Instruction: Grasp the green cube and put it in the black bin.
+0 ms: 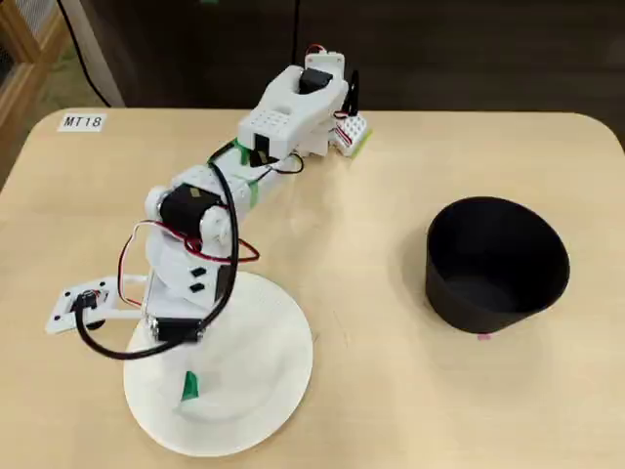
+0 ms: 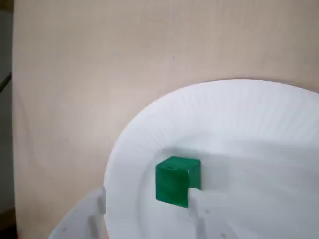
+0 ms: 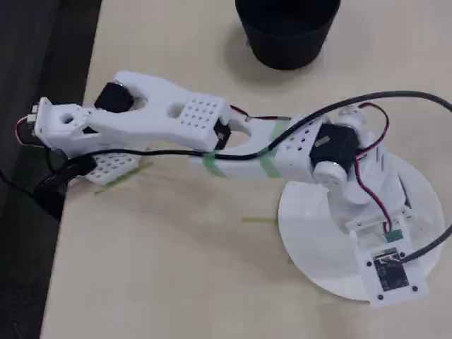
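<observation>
Wrist view: green cube (image 2: 178,180) sits on the white paper plate (image 2: 239,119), toward the plate's left part, clear of the ribbed rim. Two white fingers (image 2: 198,209) enter from the bottom edge. The right one stands just in front of the cube's lower right corner, touching or nearly so; cannot tell which. The left one is low at the bottom left, over the plate's edge, well apart from the cube. Fingers (image 2: 149,211) spread wide, released, nothing clamped between them. Pale wooden desk (image 2: 99,59) fills the rest of the frame.

A fixed view, from the side opposite the arm's base: the cube (image 1: 190,385) shows only as a small green patch on the plate (image 1: 264,391), just below the arm's wrist, which reaches down over the plate. The fingertips themselves are not clearly made out here. This view alone gives the whole layout: black bin (image 1: 496,264) stands upright on the desk (image 1: 391,391), far to the right, well apart from plate and cube. A white label reading "MT18" (image 1: 81,122) lies at the desk's far left corner.

A fixed view, from behind the base: the cube is hidden under the wrist and its small circuit board. The plate (image 3: 311,240) shows partly at lower right, the bin (image 3: 286,32) only in its lower part at the top edge. A thin green tape strip (image 3: 260,219) lies on the desk (image 3: 162,282) just left of the plate.
</observation>
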Robot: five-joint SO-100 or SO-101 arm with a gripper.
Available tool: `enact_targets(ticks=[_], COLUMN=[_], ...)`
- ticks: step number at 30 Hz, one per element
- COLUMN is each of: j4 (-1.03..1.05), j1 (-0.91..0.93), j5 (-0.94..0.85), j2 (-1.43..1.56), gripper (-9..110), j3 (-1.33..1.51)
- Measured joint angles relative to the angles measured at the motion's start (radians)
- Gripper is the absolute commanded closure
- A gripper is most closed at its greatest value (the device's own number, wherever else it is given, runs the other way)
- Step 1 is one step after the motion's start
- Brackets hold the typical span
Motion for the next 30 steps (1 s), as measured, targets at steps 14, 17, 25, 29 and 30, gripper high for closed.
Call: enact_targets(ticks=[14, 17, 25, 29, 30], j4=[-0.021, -0.026, -0.026, -0.026, -0.026], j1=[-0.002, -0.002, 0.006, 0.011, 0.012], j5=[-0.014, -0.014, -0.003, -0.003, -0.003], j2=[-0.037, -0.048, -0.064, -0.067, -0.072], gripper=[73, 72, 72, 74, 74], j3=[0.000, 0.000, 0.000, 0.000, 0.000])
